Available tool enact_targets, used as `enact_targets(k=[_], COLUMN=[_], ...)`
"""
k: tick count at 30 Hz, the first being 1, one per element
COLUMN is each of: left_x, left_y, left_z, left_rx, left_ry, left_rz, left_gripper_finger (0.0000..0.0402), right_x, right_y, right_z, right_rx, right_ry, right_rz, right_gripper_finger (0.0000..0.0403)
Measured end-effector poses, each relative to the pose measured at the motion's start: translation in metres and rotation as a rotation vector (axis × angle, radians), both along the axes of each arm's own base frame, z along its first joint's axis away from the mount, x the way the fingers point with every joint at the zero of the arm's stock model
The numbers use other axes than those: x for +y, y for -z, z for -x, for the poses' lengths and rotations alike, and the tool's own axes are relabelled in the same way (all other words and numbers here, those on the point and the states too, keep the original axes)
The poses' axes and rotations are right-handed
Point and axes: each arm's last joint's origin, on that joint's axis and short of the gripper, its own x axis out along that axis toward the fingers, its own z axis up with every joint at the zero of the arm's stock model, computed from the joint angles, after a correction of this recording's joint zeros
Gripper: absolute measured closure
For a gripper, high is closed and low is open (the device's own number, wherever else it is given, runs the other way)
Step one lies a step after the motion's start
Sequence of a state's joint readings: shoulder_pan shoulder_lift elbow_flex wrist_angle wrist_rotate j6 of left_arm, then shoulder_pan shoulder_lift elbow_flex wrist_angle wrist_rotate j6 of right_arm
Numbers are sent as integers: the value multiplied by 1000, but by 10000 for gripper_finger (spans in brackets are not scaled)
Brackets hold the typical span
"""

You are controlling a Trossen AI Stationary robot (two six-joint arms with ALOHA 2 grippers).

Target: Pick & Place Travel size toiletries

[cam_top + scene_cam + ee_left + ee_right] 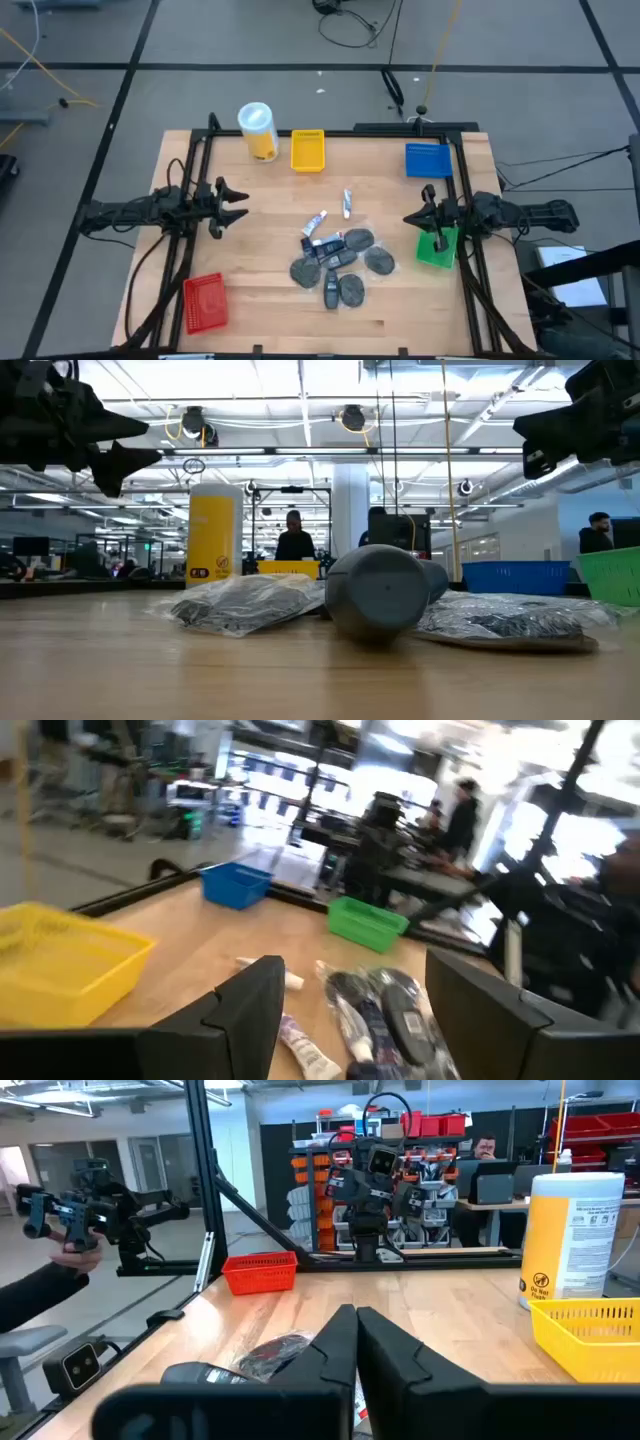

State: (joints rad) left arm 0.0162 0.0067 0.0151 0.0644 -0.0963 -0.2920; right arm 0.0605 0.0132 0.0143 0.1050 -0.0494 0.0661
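The travel size toiletries (335, 265) lie in a loose heap on the wooden table's middle: dark grey discs (358, 240), dark oblong packs (331, 293) and three slim white tubes (347, 203). They also show in the low view (385, 595). My left gripper (235, 203) is open and empty. It hovers left of the heap, with the items ahead of it in the left wrist view (390, 1010). My right gripper (412, 218) is shut and empty. It hovers right of the heap, by the green tray's edge. Its closed fingers (356, 1330) point toward the dark packs (270, 1350).
A yellow tray (308, 150) and a tall yellow canister (258, 130) stand at the far edge. A blue tray (428, 160) stands far right, a green tray (437, 248) right and a red tray (205, 302) near left. Bare wood lies between these and the heap.
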Motion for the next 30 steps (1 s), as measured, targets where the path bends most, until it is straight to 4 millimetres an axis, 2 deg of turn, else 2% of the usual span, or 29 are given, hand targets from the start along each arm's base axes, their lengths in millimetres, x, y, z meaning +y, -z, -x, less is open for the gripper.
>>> enact_targets(k=[6, 11, 14, 21, 22, 30], left_x=[1, -2, -4, -5, -5, -5], left_y=[2, 3, 4, 4, 4, 4], left_z=[0, 0, 0, 0, 0, 0], left_rx=[12, 43, 49, 48, 48, 44], left_ry=[-26, 55, 139, 160, 160, 159], left_rz=[45, -60, -85, -130, -135, -162], left_gripper_finger=[163, 168, 203, 373, 387, 379], right_x=[0, 0, 0, 0, 0, -2], right_y=[0, 0, 0, 0, 0, 1], right_z=[0, 0, 0, 0, 0, -1], right_rx=[-3, -3, -3, -3, -3, 9], right_ry=[0, 0, 0, 0, 0, 56], right_rz=[0, 0, 0, 2, 2, -29], right_gripper_finger=[401, 402, 402, 402, 402, 401])
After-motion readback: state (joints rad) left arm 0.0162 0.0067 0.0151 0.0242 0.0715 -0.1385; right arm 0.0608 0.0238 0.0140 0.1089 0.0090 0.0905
